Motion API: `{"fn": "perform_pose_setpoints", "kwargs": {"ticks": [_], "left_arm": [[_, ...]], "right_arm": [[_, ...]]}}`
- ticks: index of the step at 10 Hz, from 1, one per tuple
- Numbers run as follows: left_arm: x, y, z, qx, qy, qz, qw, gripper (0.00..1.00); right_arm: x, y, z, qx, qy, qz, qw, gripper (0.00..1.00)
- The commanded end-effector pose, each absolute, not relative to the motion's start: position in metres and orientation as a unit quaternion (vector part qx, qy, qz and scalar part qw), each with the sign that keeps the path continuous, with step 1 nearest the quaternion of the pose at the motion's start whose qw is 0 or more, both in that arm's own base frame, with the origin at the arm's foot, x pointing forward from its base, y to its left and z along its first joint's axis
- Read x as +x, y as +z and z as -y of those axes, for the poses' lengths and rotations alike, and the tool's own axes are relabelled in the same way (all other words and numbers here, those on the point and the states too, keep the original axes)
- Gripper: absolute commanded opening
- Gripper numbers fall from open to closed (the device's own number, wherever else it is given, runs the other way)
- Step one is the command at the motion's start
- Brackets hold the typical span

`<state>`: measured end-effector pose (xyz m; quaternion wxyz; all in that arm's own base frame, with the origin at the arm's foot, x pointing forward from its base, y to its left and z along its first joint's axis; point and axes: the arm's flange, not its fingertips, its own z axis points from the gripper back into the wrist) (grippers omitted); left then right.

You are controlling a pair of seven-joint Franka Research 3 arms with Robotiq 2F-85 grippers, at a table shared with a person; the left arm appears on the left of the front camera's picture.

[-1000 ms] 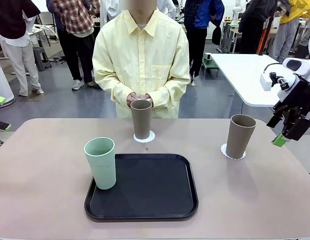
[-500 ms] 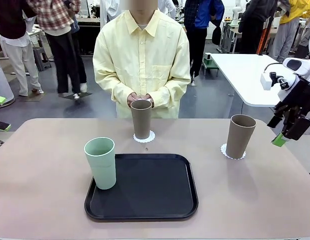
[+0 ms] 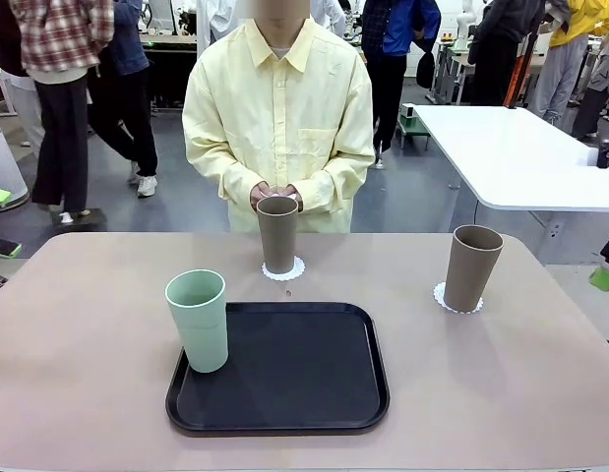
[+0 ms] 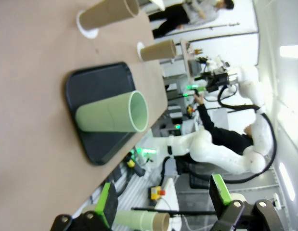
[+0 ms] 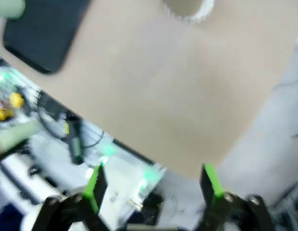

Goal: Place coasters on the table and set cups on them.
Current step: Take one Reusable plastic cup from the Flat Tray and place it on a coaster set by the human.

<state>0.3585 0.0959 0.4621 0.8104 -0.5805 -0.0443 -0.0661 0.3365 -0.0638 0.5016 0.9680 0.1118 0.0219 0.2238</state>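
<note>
A lab hall — white worktable (image 3: 520, 157), grey floor (image 3: 156, 206), people (image 3: 63, 98) standing about.

You have bare table (image 3: 78, 393) along the whole left side and along the near edge. The tray (image 3: 284, 369) takes the near middle; most of it is free, but the mint cup (image 3: 197, 320) stands upright at its left edge. Between the middle cup (image 3: 277, 234) and the right cup (image 3: 472, 267) runs a wide open lane, and there is more bare top right of the right cup. The person's hands (image 3: 275, 195) sit just behind the middle cup's rim, so the far side there is blocked. A narrow gap separates that cup from the tray.
</note>
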Motion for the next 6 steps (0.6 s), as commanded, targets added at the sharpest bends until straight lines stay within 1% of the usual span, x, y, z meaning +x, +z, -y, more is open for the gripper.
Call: {"fn": "perform_pose_setpoints", "kwargs": {"ticks": [1,2,4,5,6], "left_arm": [[0.358,0.463,-0.097,-0.584,-0.071,0.05,0.807,1.0],[0.358,0.463,-0.097,-0.584,-0.071,0.05,0.807,1.0],[0.358,0.463,-0.097,-0.584,-0.071,0.05,0.807,1.0],[0.358,0.463,-0.097,-0.584,-0.071,0.05,0.807,1.0],[0.358,0.463,-0.097,-0.584,-0.071,0.05,0.807,1.0]], "right_arm": [[0.346,0.499,0.054,0.137,0.195,-0.069,0.969,1.0],[0.337,0.502,0.064,0.112,0.224,-0.022,0.968,1.0],[0.337,0.502,0.064,0.112,0.224,-0.022,0.968,1.0],[0.336,0.497,0.061,0.121,0.203,-0.045,0.971,1.0],[0.331,0.5,0.09,0.192,0.151,0.01,0.97,1.0]]}}
